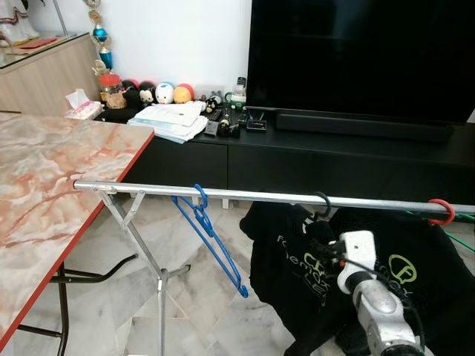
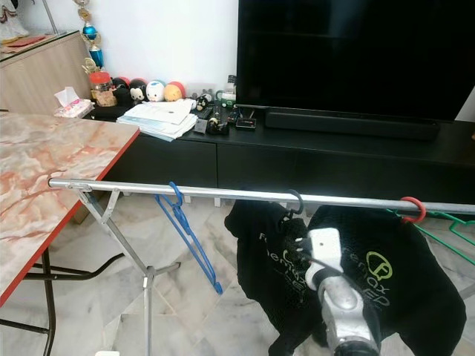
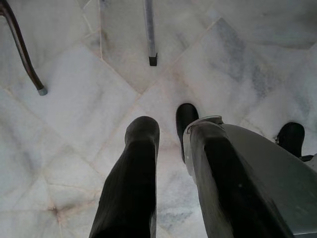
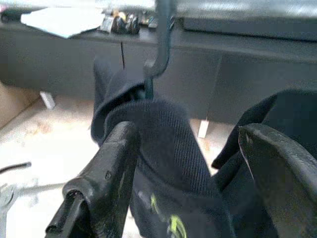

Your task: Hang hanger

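— Two fingers of the right gripper [image 4: 185, 168] stand wide apart, one on each side of the collar of a black shirt [image 1: 297, 259]; whether either finger touches the cloth, I cannot tell.

— Where is the hanger?

— Straight above and ahead of that gripper. The black hanger hook [image 1: 322, 202] is over the silver rail [image 1: 252, 196], and the shirt hangs from it. In the right wrist view the hook [image 4: 159, 44] rises from the collar, up between the two fingers, to the rail.

— And what is to either side?

— To the gripper's left along the rail, a blue hanger [image 1: 209, 236] hangs bare and tilted. Further left is the rail's end, its crossed legs [image 1: 141, 245], and a marble-patterned table with a red edge [image 1: 52, 185]. To the gripper's right hangs a second black shirt with a green logo [image 1: 404, 278], under a red hook [image 1: 443, 211]. Green hanger wire [image 2: 453, 233] shows past it.

— Beyond the rail?

— A low black cabinet [image 1: 334, 159], a large dark television [image 1: 364, 55], a stack of papers [image 1: 172, 121] and a row of small round toys [image 1: 165, 93].

— The other arm?

— The left gripper [image 3: 168, 173] hangs idle, pointing at the white marble floor [image 3: 74, 124]. Its fingers stand parted with a gap between them, holding nothing.
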`<state>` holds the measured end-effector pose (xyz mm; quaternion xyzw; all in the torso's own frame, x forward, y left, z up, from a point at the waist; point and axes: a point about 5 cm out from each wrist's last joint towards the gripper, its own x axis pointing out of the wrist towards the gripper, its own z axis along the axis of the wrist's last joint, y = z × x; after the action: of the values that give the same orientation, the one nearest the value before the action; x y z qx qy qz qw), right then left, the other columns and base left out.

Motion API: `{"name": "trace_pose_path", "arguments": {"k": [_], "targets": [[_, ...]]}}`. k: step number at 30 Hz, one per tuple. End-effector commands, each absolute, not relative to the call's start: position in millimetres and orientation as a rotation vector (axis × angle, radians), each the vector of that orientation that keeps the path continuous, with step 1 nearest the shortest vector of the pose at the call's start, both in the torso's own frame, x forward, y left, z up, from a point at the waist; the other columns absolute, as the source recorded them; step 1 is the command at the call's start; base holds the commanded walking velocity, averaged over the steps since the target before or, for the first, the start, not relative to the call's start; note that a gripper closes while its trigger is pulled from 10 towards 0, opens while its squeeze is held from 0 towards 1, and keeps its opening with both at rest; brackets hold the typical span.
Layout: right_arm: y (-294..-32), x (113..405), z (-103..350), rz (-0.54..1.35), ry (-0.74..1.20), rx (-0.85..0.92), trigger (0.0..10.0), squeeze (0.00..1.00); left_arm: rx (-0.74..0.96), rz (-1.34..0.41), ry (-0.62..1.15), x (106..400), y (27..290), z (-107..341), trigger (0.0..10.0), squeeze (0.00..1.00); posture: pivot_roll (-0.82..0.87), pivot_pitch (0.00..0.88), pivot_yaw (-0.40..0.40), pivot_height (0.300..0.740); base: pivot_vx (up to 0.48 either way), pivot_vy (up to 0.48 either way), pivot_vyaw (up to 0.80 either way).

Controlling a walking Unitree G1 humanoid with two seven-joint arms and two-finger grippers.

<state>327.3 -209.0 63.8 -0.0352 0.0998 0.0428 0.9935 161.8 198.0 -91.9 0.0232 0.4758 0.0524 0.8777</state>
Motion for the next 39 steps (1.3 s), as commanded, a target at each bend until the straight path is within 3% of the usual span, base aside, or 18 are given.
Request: {"name": "trace_pose_path", "arguments": {"k": [1, 10, 20, 34, 35, 39], "targets": [[-208, 327, 61, 0.079, 0.205, -0.057, 10.0, 0.00, 0.059, 0.104, 1.014, 158, 200, -93, 10.0, 0.00, 0.08, 0.000, 0.007, 0.740, 0.000, 0.000, 0.00], [-209, 326, 43, 0.086, 0.380, -0.096, 10.0, 0.00, 0.069, 0.105, 1.005, 160, 210, -91, 10.0, 0.00, 0.08, 0.000, 0.020, 0.740, 0.000, 0.000, 0.00], [-198, 354, 76, 0.111, 0.289, -0.079, 10.0, 0.00, 0.063, 0.112, 1.000, 160, 213, -90, 10.0, 0.00, 0.09, 0.000, 0.014, 0.740, 0.000, 0.000, 0.00], [-191, 349, 60, 0.099, 0.426, -0.092, 10.0, 0.00, 0.061, 0.136, 0.993, 158, 226, -88, 10.0, 0.00, 0.12, 0.000, 0.003, 0.740, 0.000, 0.000, 0.00], [-191, 349, 60, 0.091, 0.423, -0.071, 0.0, 0.00, 0.061, 0.138, 0.989, 158, 228, -88, 10.0, 0.00, 0.12, 0.000, 0.005, 0.740, 0.000, 0.000, 0.00], [-191, 349, 59, 0.081, 0.422, -0.027, 0.0, 0.00, 0.063, 0.143, 0.979, 159, 234, -86, 10.0, 0.00, 0.12, 0.000, 0.008, 0.740, 0.000, 0.000, 0.00]]}}
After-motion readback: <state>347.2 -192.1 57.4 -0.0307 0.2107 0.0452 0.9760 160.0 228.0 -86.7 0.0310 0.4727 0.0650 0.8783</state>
